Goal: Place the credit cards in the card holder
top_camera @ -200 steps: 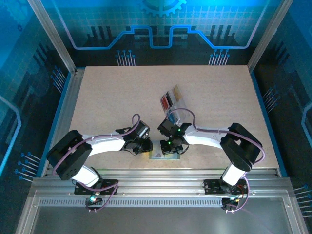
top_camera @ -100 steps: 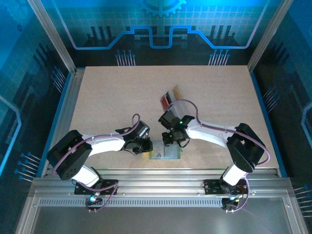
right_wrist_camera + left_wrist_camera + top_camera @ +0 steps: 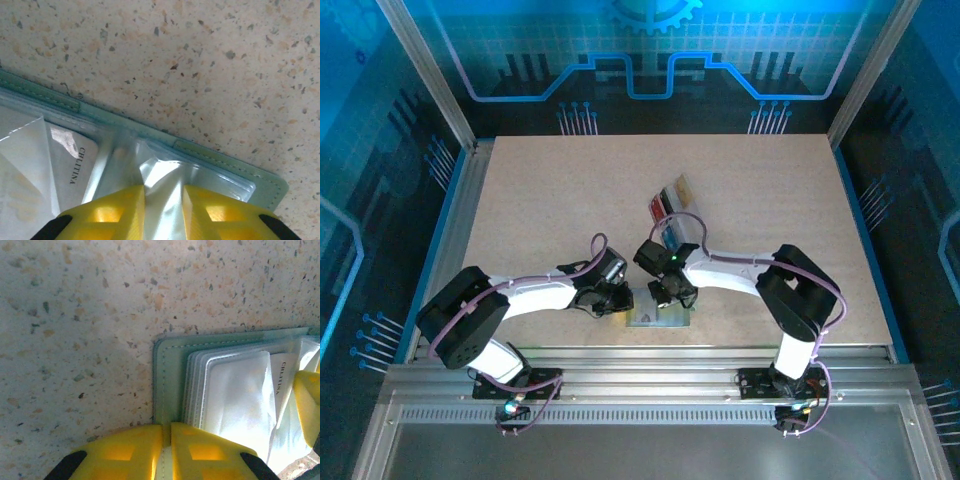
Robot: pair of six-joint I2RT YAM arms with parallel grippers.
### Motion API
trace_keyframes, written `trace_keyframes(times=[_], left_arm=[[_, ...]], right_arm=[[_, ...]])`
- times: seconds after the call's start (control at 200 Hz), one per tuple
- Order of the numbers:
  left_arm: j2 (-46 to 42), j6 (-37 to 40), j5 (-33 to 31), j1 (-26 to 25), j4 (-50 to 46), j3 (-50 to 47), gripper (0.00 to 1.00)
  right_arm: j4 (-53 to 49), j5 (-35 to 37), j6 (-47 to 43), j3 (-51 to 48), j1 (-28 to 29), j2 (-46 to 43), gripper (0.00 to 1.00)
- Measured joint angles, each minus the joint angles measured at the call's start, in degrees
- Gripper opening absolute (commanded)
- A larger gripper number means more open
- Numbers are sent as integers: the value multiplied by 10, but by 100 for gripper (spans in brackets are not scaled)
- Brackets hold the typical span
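- The card holder (image 3: pixel 170 370) lies open and flat at the near edge of the counter (image 3: pixel 550 200), between the two wrists. We see its green cover facing down and its fan of clear sleeves facing up.
- One sleeve carries a white slip (image 3: pixel 70 165) printed with a word. We cannot tell whether it is one of the cards or just a label, and the other sleeves look empty to us.
- The left jaws are closed on the card holder's left edge. The green cover is pinched thin between the yellow fingers (image 3: pixel 125 450), which we judge pins it to the counter.
- The right jaws are closing on a clear sleeve (image 3: pixel 160 175). The film is bunched up between those fingers (image 3: pixel 110 210), and we read this as working a pocket open.
- The credit cards (image 3: pixel 671 199) stand in a short row of stacks, tan, red and dark, further out near the middle of the counter. They are just beyond the right wrist and well apart from the card holder.
- Neither pair of jaws holds a card.
- Our judgement is that the task is at its start. The holder is opened and steadied, but no card has visibly been moved.
- What is left is fetching each card from the stacks and sliding it into a sleeve.
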Motion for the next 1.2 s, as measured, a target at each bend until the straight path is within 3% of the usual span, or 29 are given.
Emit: trace_keyframes(times=[0.31, 0.74, 0.971, 1.201], left_arm=[[1, 0, 0, 0, 1, 0, 15], [11, -16, -5, -13, 16, 4, 15], [12, -30, -5, -14, 18, 4, 15], [12, -35, -5, -14, 19, 3, 15]], right_arm=[[9, 0, 12, 0, 5, -1, 0], [-32, -15, -12, 39, 5, -1, 0], [-20, -64, -10, 51, 5, -2, 20], [24, -130, -5, 56, 0, -2, 24]])
